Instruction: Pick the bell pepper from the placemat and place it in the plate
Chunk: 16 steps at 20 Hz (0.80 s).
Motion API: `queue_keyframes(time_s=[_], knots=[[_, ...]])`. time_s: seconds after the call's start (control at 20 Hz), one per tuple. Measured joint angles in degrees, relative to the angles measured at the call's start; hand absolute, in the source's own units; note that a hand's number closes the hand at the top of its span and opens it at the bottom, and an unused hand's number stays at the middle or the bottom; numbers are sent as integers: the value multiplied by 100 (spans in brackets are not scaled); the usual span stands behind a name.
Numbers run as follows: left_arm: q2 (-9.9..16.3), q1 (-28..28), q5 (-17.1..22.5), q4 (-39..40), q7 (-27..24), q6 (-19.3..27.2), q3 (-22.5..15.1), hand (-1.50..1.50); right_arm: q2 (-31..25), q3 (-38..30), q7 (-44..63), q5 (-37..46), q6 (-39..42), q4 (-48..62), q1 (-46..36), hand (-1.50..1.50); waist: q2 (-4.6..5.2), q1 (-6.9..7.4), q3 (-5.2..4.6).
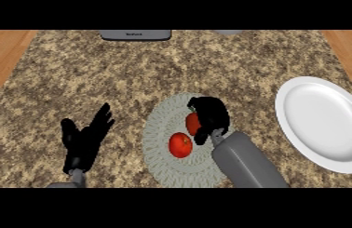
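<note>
— While the left hand (84, 139) stands at the lower left over the counter (103, 78), fingers straight and pointing up and away, holding nothing, what sits beside it?

— To its right, a round grey woven placemat (161, 162) lies on the speckled brown counter. The right forearm (246, 163), grey, comes in from the lower edge and crosses the placemat's right side.

— And the red things on the mat?

— Two red shapes show. One rounded piece (180, 145) lies free near the placemat's middle, just left of the forearm. The second, the bell pepper (193, 123), sits a little farther up, partly hidden under the right hand (210, 114).

— Is that hand closed?

— Its black fingers curl down over the bell pepper's far and right sides, so it is grasping it. The pepper is over the placemat; whether it is touching the weave or lifted, I cannot tell.

— Where is the plate?

— The white plate (323, 122) rests at the right edge, well apart from the pepper, with bare counter between it and the placemat.

— Anything farther away?

— A grey flat object (135, 35) lies at the counter's far edge, and wooden flooring (14, 43) shows past both sides.
</note>
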Motion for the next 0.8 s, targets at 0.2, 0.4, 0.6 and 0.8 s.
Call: queue_keyframes(time_s=[0.2, 0.4, 0.6, 0.8], knots=[[2, 29, -1, 23, -89, -89, 49, 0, 37, -14, -271, 202, -160, 278, -128, 150, -19, 4, 1], [-16, 45, 5, 15, -68, -136, 93, 0, 42, 5, -410, 472, -279, 195, -18, 150, -28, -7, -2], [-74, 27, -51, -69, 52, -64, 51, 0, 65, 4, -22, 684, -733, 55, -62, 150, -8, 6, 0], [-111, 32, -102, -25, -37, -56, 7, 0, 86, -286, 1382, 797, -1640, 143, -199, 150, 14, 63, 5]])
